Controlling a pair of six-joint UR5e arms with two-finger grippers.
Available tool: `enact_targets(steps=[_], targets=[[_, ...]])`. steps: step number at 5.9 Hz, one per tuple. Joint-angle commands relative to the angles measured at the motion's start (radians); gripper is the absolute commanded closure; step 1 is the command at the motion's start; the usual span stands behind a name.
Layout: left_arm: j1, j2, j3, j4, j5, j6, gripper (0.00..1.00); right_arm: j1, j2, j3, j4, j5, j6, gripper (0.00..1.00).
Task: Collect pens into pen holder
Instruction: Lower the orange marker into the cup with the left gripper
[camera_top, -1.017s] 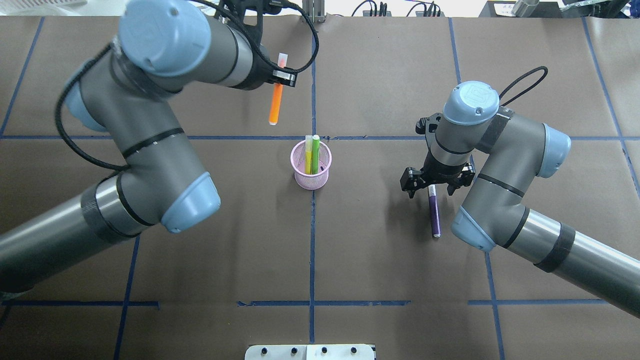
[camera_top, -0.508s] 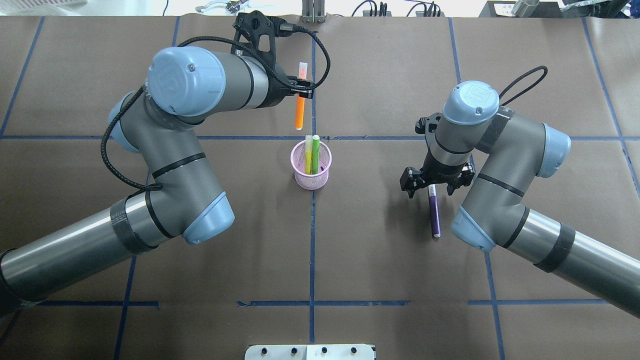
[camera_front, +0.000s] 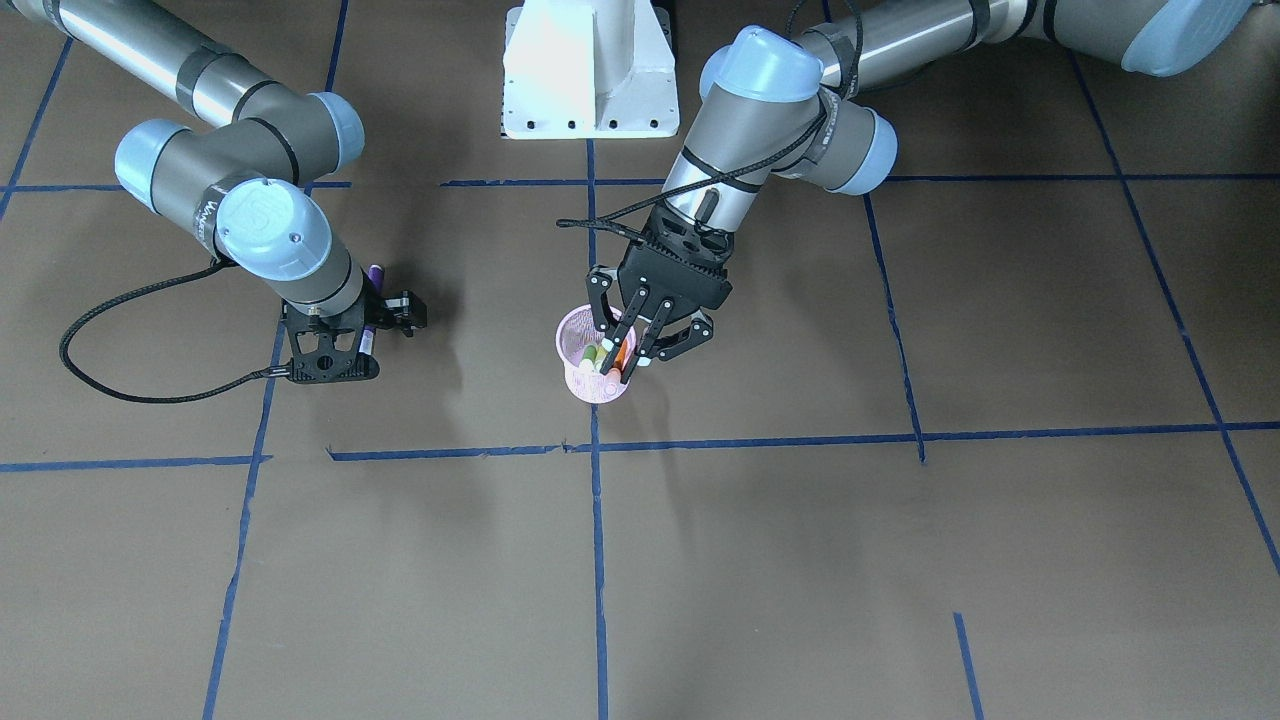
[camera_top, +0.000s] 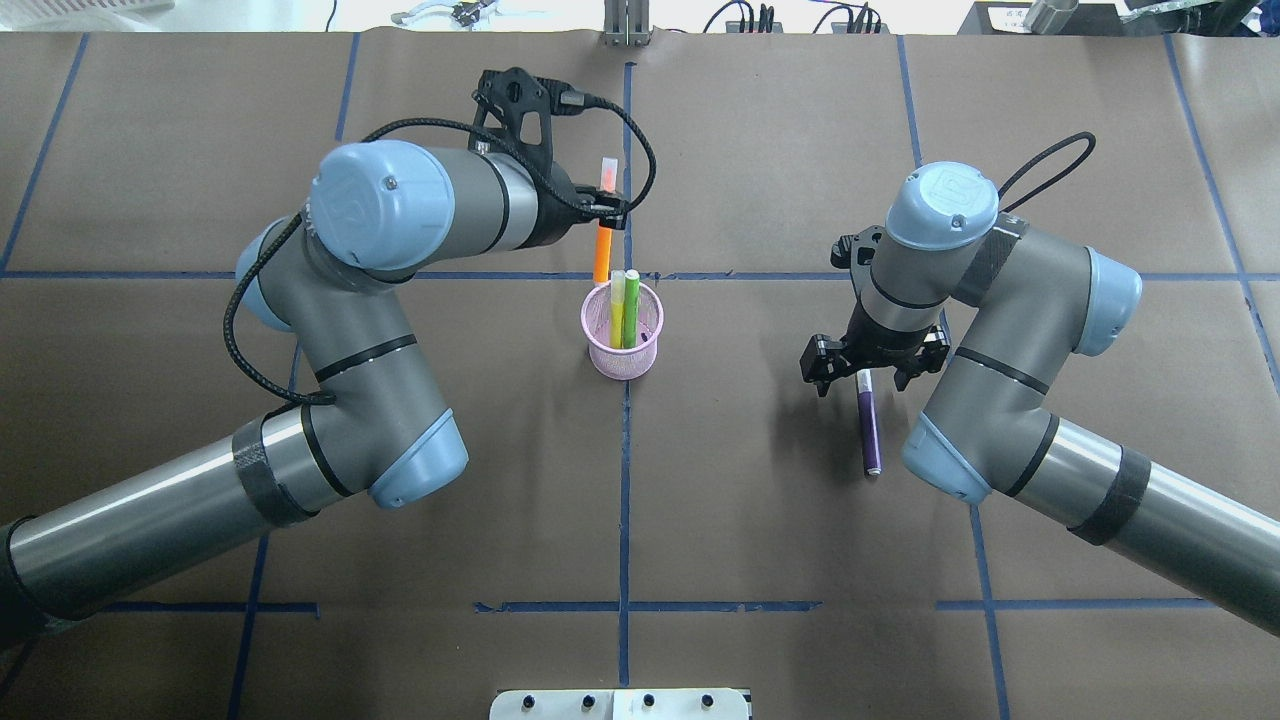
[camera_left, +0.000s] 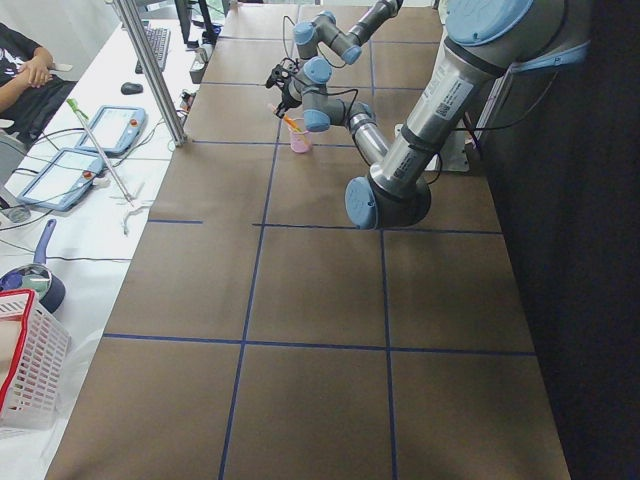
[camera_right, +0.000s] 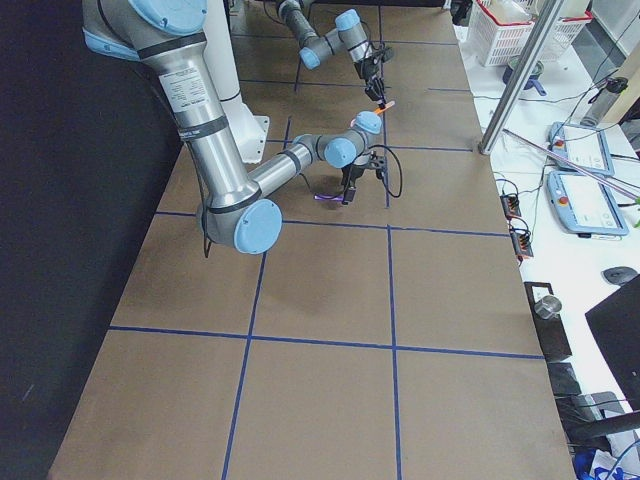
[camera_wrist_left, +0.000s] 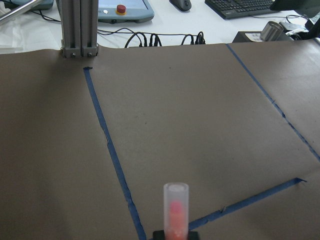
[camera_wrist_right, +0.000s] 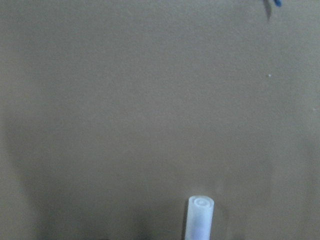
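Between the closed fingers of the left gripper (camera_top: 603, 208), a slim orange pen (camera_top: 601, 250) with a pale translucent cap hangs at a slant. It is clamped just below the cap, with the barrel pointing down.

Directly beneath these jaws stands the small round pink wire-mesh pen holder (camera_top: 625, 362). The lower end of the orange pen is at the holder's mouth, close to the rim on the side away from the robot. In the front-facing view it appears to sit just inside.

A green pen (camera_top: 631, 312) and a yellow pen (camera_top: 617, 315) stand in the holder, just beside the line of insertion, caps above the rim.

Well apart from the left jaws, the right gripper (camera_top: 865, 372) points down at the table (camera_top: 740, 500) over the capped end of a slim purple pen (camera_top: 871, 430). Its fingers have not closed on the pen.

Hazards:
- The tip sits near the rim. A small lateral error would land it on the rim or outside, and the light holder could tip.
- Contact with the two standing pens could deflect the barrel.
- Early release — before the barrel is well inside — could let the pen topple out.
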Motion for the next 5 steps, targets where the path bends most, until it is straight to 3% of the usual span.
enact_targets(steps=[1,4,5], targets=[[0.033,0.009,-0.001,-0.012,0.0,-0.011,1.0,0.0,0.001,-0.001,0.0,-0.002,0.002,0.0],[0.057,0.013,0.002,-0.012,0.0,-0.028,1.0,0.0,0.004,-0.001,0.001,-0.002,0.002,0.0],[0.058,0.013,0.001,-0.012,0.0,-0.028,0.95,0.0,0.004,-0.001,0.001,-0.002,0.002,0.0]])
